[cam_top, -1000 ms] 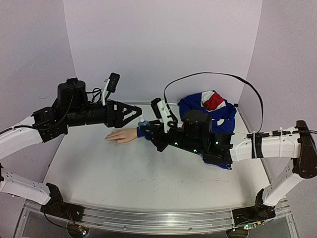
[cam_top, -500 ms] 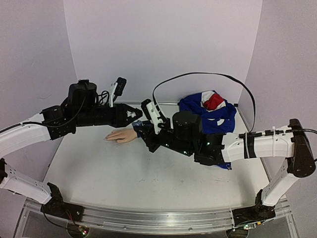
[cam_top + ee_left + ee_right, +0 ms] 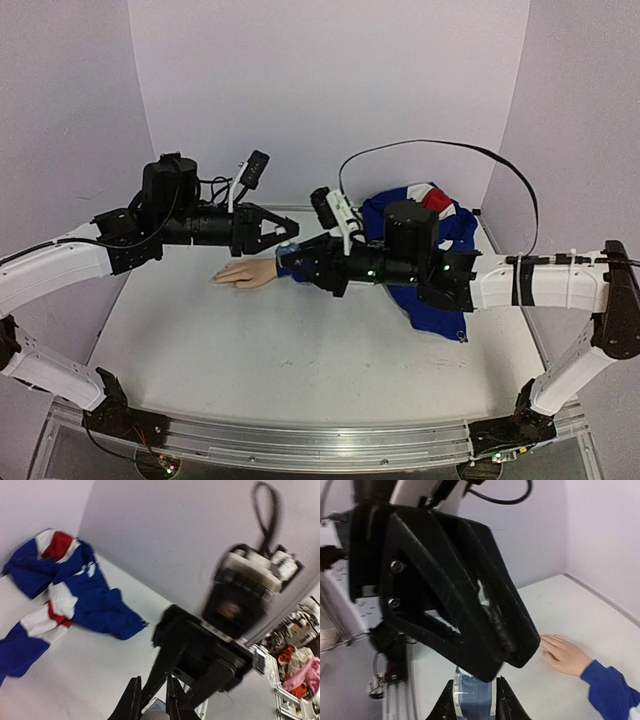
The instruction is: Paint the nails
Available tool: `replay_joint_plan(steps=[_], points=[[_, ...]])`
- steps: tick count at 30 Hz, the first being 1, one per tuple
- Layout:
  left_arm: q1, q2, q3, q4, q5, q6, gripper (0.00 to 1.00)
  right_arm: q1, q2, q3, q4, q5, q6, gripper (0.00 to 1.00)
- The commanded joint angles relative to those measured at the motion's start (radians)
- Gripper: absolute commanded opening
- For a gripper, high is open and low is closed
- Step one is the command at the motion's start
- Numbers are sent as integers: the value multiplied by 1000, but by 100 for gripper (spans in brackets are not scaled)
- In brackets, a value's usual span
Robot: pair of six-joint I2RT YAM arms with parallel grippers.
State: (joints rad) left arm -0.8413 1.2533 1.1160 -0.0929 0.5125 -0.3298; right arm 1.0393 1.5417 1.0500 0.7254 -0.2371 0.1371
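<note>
The mannequin hand (image 3: 243, 272) lies palm down on the white table, its blue cuff (image 3: 290, 265) to its right; it also shows in the right wrist view as the hand (image 3: 567, 652). Its nails are too small to make out. Just above the cuff my right gripper (image 3: 300, 255) is shut on a small clear bottle (image 3: 475, 700) of blue polish. My left gripper (image 3: 289, 238) reaches in from the left, shut on the bottle's pale cap (image 3: 154, 715), its black fingers (image 3: 470, 630) covering the bottle's top.
A crumpled blue, red and white cloth (image 3: 430, 215) lies at the back right behind my right arm, seen also as the cloth (image 3: 60, 590). A black cable (image 3: 430, 150) loops above it. Purple walls close in the back and both sides.
My left gripper has moved right onto the bottle and shut on its cap. My right arm swung left with the bottle, then back right.
</note>
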Motion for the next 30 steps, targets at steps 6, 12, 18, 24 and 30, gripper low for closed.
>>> replay_joint_plan(steps=[6, 12, 18, 24, 30], points=[[-83, 71, 52, 174, 720, 76, 0, -81, -118, 18, 651, -986, 418, 0], [-76, 42, 36, 171, 535, 73, 12, -99, -205, -80, 606, -836, 352, 0], [-10, -78, -40, 106, 182, 45, 67, -105, -274, -109, 184, -390, 75, 0], [2, -153, -27, -109, -227, 22, 85, -104, -254, -123, 65, 88, 10, 0], [2, -164, 4, -207, -415, -64, 87, -80, -120, -76, 34, 301, 43, 0]])
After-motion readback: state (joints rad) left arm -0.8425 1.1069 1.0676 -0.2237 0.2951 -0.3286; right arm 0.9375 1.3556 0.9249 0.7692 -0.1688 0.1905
